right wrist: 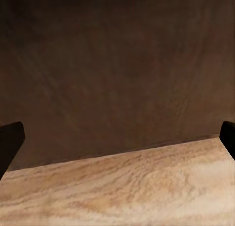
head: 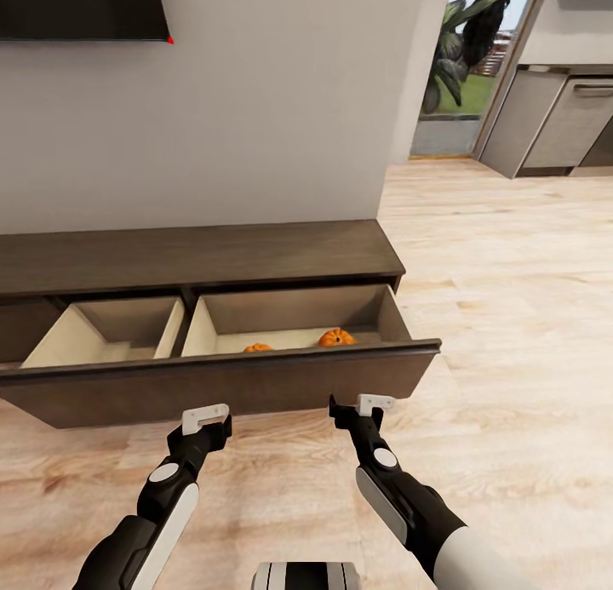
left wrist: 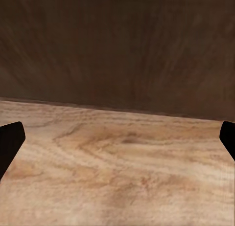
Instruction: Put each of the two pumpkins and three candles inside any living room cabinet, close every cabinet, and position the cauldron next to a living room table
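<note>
Before the open cabinet (head: 213, 386) holding two pumpkins (head: 336, 338), both pincers (head: 207, 420) (head: 364, 407) gape empty

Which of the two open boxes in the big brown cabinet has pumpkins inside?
The right compartment, in front of the right gripper. Two orange pumpkins sit at its front edge. The left compartment shows only pale wood.

The head view is evenly and softly lit, brightest on the pale floor (head: 511, 258) toward the daylit doorway (head: 464, 62) at the upper right, with a small glare spot on the dark screen (head: 85, 7). Shadows gather inside the cabinet (head: 196, 258) drawers. Both wrist views are dim, soft and blurred, the wood grain smeared.
</note>
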